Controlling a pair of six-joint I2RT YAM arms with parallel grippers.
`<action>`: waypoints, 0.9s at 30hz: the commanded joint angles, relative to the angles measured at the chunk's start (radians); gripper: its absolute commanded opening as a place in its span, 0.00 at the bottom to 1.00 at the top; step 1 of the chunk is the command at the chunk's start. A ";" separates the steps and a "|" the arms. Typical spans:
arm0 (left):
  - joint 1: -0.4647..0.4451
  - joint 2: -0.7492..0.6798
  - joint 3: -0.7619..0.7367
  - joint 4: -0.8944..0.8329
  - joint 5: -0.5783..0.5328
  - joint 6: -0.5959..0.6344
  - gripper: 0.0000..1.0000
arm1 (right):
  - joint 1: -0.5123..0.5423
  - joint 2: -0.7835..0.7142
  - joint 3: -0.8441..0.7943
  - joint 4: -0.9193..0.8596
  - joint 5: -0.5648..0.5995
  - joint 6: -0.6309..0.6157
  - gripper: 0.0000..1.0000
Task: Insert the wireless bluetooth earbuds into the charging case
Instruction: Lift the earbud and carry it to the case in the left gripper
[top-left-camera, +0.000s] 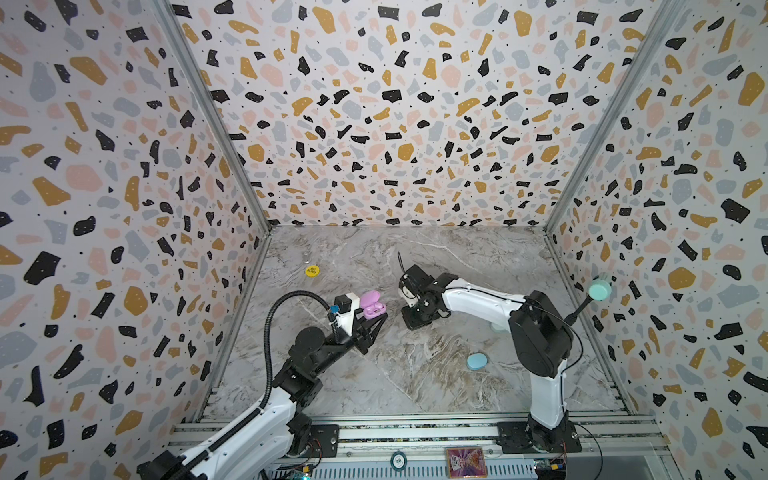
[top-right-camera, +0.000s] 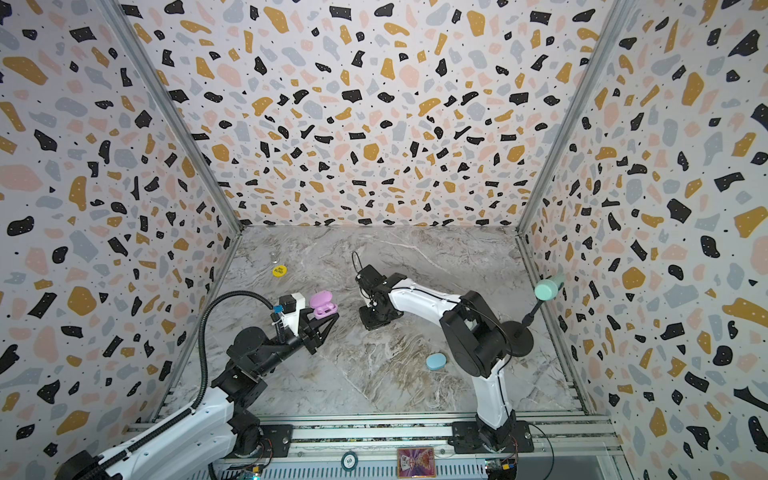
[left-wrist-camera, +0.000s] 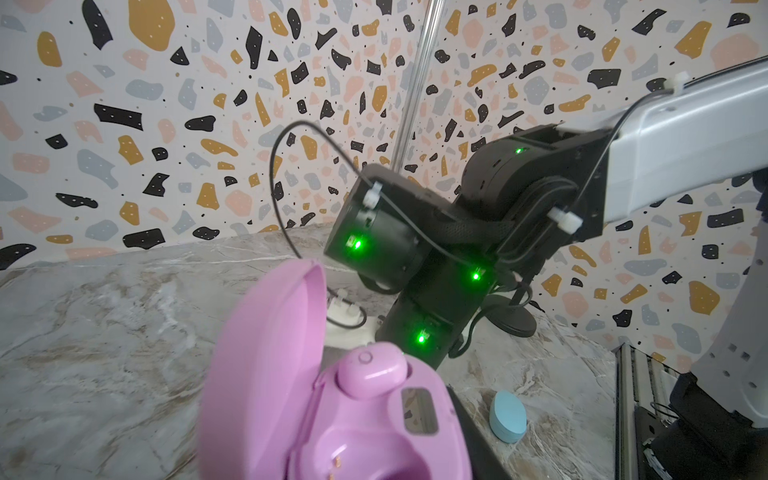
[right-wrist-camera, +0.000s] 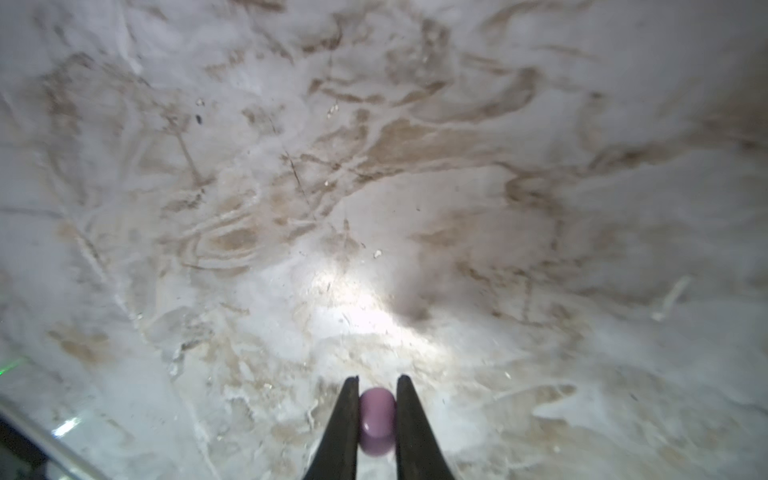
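Note:
My left gripper (top-left-camera: 376, 319) is shut on the base of a pink charging case (top-left-camera: 371, 305) and holds it above the table with its lid open. In the left wrist view the charging case (left-wrist-camera: 332, 419) has one pink earbud (left-wrist-camera: 371, 372) seated in a socket, and the other socket (left-wrist-camera: 353, 459) is empty. My right gripper (right-wrist-camera: 377, 380) points down at the marble table and is shut on a second pink earbud (right-wrist-camera: 377, 419). In both top views this gripper (top-left-camera: 415, 320) (top-right-camera: 373, 322) stands just right of the case, and the earbud it holds is hidden.
A closed blue case (top-left-camera: 478, 360) (left-wrist-camera: 508, 415) lies on the table near the right arm's base. A mint object (top-left-camera: 599, 289) sits on a black stand (top-right-camera: 517, 338) by the right wall. A yellow disc (top-left-camera: 311, 270) lies at the back left.

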 joint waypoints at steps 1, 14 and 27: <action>0.004 0.056 0.004 0.199 0.066 -0.017 0.32 | -0.021 -0.138 -0.035 0.041 -0.075 0.043 0.14; -0.061 0.308 0.134 0.340 0.165 0.068 0.32 | -0.104 -0.561 -0.140 0.087 -0.240 0.182 0.14; -0.119 0.426 0.239 0.352 0.171 0.152 0.32 | -0.127 -0.768 -0.280 0.347 -0.404 0.376 0.15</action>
